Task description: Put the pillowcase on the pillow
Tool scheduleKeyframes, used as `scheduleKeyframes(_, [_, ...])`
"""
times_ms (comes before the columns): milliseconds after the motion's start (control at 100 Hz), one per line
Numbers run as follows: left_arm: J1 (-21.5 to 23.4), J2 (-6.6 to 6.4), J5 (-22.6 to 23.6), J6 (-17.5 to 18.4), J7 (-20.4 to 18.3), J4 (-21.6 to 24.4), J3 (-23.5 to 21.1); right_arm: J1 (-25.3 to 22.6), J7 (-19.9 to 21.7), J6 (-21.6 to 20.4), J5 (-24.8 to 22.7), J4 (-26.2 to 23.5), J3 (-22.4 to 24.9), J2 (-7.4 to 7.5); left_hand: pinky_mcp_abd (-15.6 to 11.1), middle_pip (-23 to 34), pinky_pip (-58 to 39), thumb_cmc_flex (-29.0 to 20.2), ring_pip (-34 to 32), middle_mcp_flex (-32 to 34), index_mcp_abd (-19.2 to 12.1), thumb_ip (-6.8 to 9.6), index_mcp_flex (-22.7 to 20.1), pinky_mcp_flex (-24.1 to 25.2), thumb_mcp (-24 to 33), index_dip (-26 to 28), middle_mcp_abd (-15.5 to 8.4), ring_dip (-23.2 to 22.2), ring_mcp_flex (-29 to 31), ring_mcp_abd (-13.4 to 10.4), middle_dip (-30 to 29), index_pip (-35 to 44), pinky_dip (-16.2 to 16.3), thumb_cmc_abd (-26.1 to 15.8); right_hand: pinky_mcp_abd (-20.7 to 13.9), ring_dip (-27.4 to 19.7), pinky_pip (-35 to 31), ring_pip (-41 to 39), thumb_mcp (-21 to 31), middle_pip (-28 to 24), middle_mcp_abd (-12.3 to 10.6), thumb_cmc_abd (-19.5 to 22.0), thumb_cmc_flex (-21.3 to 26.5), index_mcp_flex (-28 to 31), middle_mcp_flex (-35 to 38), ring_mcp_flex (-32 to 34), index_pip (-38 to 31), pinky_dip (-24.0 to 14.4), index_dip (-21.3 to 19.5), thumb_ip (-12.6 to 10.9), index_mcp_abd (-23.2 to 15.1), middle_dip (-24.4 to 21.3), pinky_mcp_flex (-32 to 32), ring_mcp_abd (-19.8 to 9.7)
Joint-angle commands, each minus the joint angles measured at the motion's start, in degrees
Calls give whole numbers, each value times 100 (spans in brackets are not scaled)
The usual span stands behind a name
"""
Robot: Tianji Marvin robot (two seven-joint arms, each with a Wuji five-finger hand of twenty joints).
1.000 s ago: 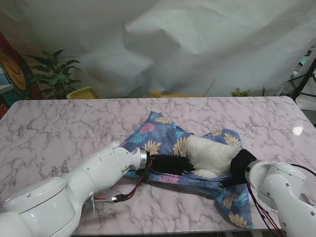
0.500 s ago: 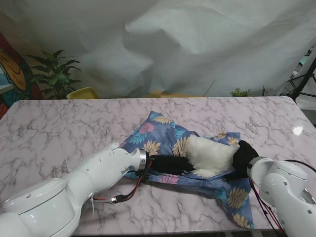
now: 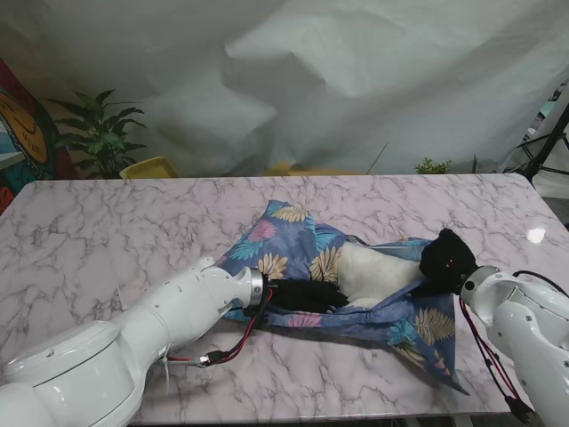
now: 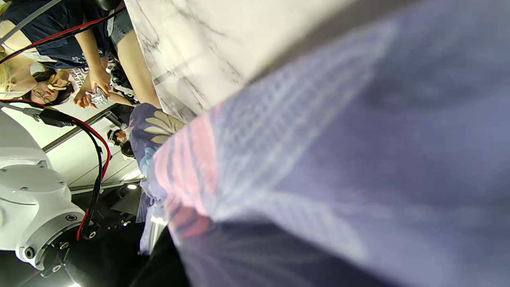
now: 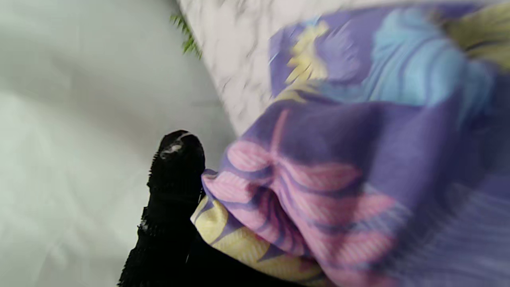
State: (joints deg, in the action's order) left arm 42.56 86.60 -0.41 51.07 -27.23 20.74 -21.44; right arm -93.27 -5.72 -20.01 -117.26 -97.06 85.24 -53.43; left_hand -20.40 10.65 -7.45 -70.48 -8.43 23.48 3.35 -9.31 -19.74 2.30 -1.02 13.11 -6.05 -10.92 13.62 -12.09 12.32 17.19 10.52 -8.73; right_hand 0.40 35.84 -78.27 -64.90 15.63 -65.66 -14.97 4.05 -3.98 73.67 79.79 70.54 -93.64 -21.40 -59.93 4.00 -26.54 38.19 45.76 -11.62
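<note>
Gripping pillowcase (image 3: 293, 245) hem, right hand (image 3: 447, 258) had swung up/away from me, covering more pillow (image 3: 378, 274); left hand (image 3: 307, 295) inside opening, grip unclear.

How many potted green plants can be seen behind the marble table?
2. A leafy plant stands beyond the table's far left corner; a small one peeks over the far edge on the right. Others may be hidden.

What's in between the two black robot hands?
The white pillow, partly wrapped by the flowery pillowcase, lies between the left robot hand and right robot hand, seen from the stand view.
</note>
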Motion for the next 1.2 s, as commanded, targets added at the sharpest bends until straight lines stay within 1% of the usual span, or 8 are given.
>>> scheduleKeyframes(0, [205, -225, 179, -130, -257, -392, 118, 172, -154, 283, 132, 257, 64, 206, 404, 486, -963, -349, -883, 403, 396, -207, -316, -391, -386, 214, 781, -334, 455, 1391, 154, 464, -23, 258, 127, 52, -60, -472, 489, -126, 169, 26, 246, 316, 341, 542, -136, -63, 29, -144, 244, -28, 60, 364])
scheduleKeyframes(330, [206, -230, 193, -129, -190, -350, 168, 1211, -1833, 621, 1187, 1135, -1324, 244, 437, 477, -916, -349, -864, 373, 333, -201, -294, -373, -385, 216, 779, -326, 423, 1410, 151, 468, -52, 249, 211, -778, 935, 2082, -69, 1648, 147, 184, 674, 213, 349, 548, 1083, -161, 724, -58, -170, -788, -595, 246])
scheduleKeyframes(730, [238, -516, 282, -415, 287, 175, 322, 2019, 1101, -1436, 3677, 1325, -1992, -114, 453, 479, -810, -348, -846, 349, 290, -189, -254, -357, -344, 241, 787, -316, 391, 1413, 151, 513, -59, 288, 756, -1406, 1925, 4896, -931, 4250, 467, 115, 1326, -3166, -1877, -1515, 5327, -99, 3381, -95, 302, -1500, -2530, 324])
scheduleKeyframes(780, [247, -554, 280, -475, 315, 249, 322, 2049, 1322, -1546, 3889, 1366, -2054, -126, 456, 475, -789, -348, -841, 336, 288, -192, -247, -348, -351, 241, 789, -315, 372, 1418, 150, 515, -62, 284, 794, -1479, 1975, 4980, -841, 4367, 523, -361, 1460, -3711, -2195, -1725, 5689, -92, 3611, -91, 435, -1585, -2647, 368])
scheduleKeyframes(810, [249, -569, 293, -494, 347, 277, 326, 2075, 1424, -1625, 3996, 1393, -2100, -129, 460, 476, -778, -349, -842, 337, 286, -189, -246, -351, -340, 242, 794, -314, 369, 1414, 150, 515, -61, 290, 808, -1615, 2041, 5033, 640, 4365, 547, -1148, 841, -3980, -2430, -1861, 5736, -78, 3977, 89, 500, -1719, -2715, 379])
scheduleKeyframes(870, [244, -594, 321, -529, 390, 338, 353, 2148, 1380, -1760, 4036, 1485, -2230, -120, 459, 469, -759, -349, -838, 321, 285, -184, -239, -352, -321, 240, 792, -313, 362, 1413, 147, 512, -59, 294, 728, -1795, 2140, 5239, 1508, 4495, 644, -2033, 481, -4762, -3169, -2249, 6094, 8, 4225, 282, 896, -1860, -2867, 379])
scheduleKeyframes(1060, [240, -619, 409, -583, 522, 437, 409, 1981, 645, -1579, 3461, 1271, -2230, -76, 478, 472, -727, -349, -841, 316, 279, -189, -221, -359, -322, 236, 796, -313, 359, 1423, 147, 506, -38, 293, 638, -2405, 2334, 5498, 2179, 3887, 1010, -2237, -320, -6818, -5642, -3702, 6874, 502, 4961, 493, 2173, -2172, -3642, 822])
scheduleKeyframes(1190, [238, -641, 456, -636, 582, 489, 415, 1641, 365, -1556, 3321, 867, -1860, -104, 486, 474, -718, -349, -839, 318, 274, -190, -215, -361, -320, 236, 792, -311, 355, 1433, 147, 508, -19, 289, 619, -2578, 2528, 5403, 2253, 3635, 1403, -2391, -259, -6477, -6846, -4707, 9575, 764, 4867, 501, 2518, -2255, -4180, 1044])
